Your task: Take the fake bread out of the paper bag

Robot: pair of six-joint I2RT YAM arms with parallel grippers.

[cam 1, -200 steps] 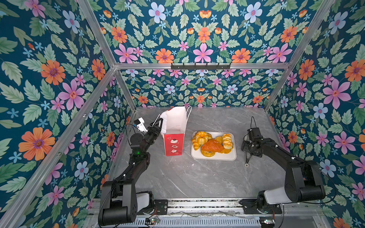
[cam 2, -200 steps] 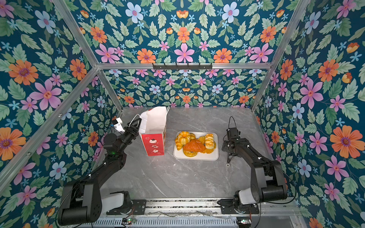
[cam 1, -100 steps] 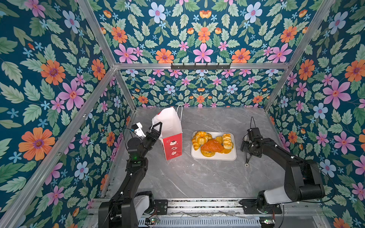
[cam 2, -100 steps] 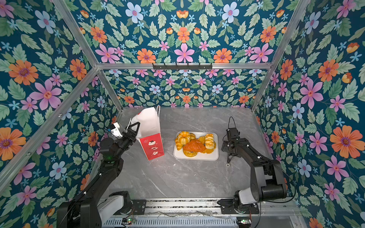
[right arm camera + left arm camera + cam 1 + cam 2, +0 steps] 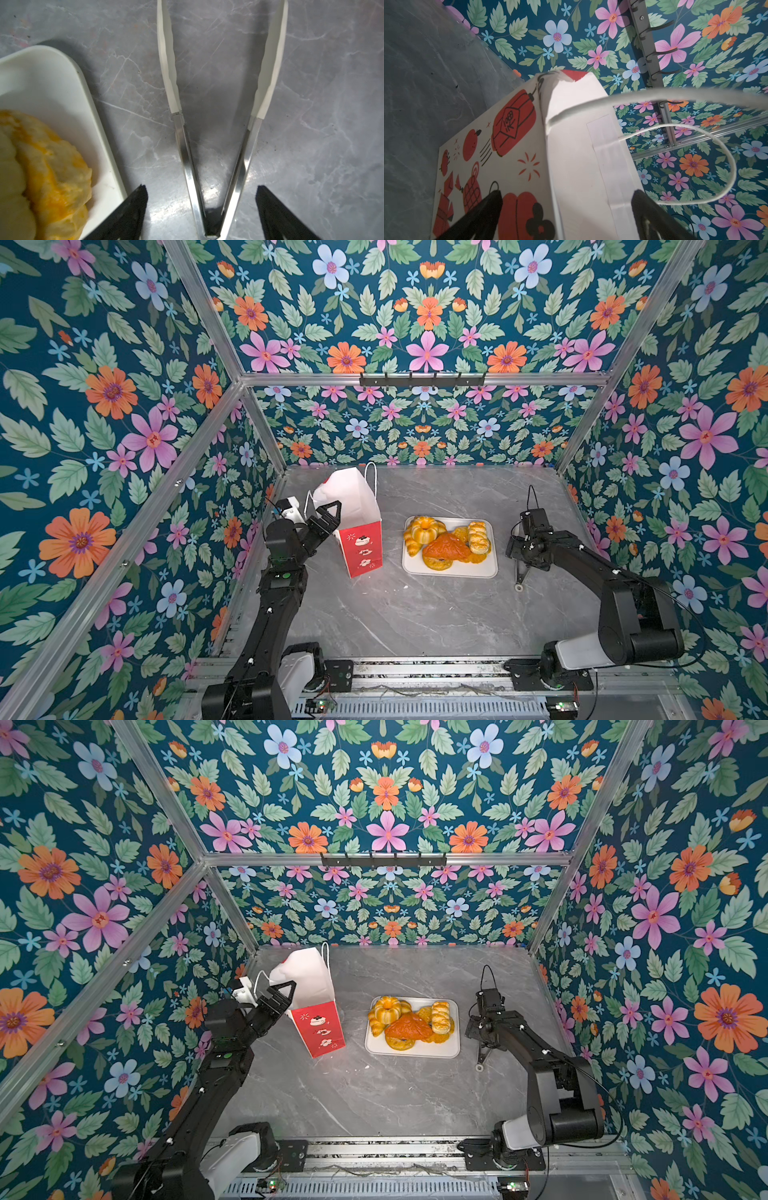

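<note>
The paper bag point(image 5: 360, 531) point(image 5: 316, 1019), white above and red below, stands left of centre and leans back to the left; its inside is hidden. My left gripper point(image 5: 328, 509) point(image 5: 282, 990) is open at the bag's upper left edge. In the left wrist view the bag's corner point(image 5: 571, 166) lies between the spread fingers point(image 5: 492, 201), untouched. The fake bread point(image 5: 444, 547) point(image 5: 409, 1027) is piled on the white tray point(image 5: 457, 571): ring cake point(image 5: 424, 527), braided loaf point(image 5: 478, 537), orange-brown bun. My right gripper point(image 5: 519, 551) point(image 5: 201, 193) hangs open right of the tray.
Metal tongs point(image 5: 245, 145) point(image 5: 519, 574) with white tips lie on the grey table right of the tray, their hinge end between my right fingers, untouched. The bag's white cord handles point(image 5: 716, 145) loop loose near my left gripper. Flowered walls close in three sides.
My left gripper has opened, let go of the bag's rim and drawn back slightly. The bag has tipped and shifted a little leftward. The right arm has not moved.
</note>
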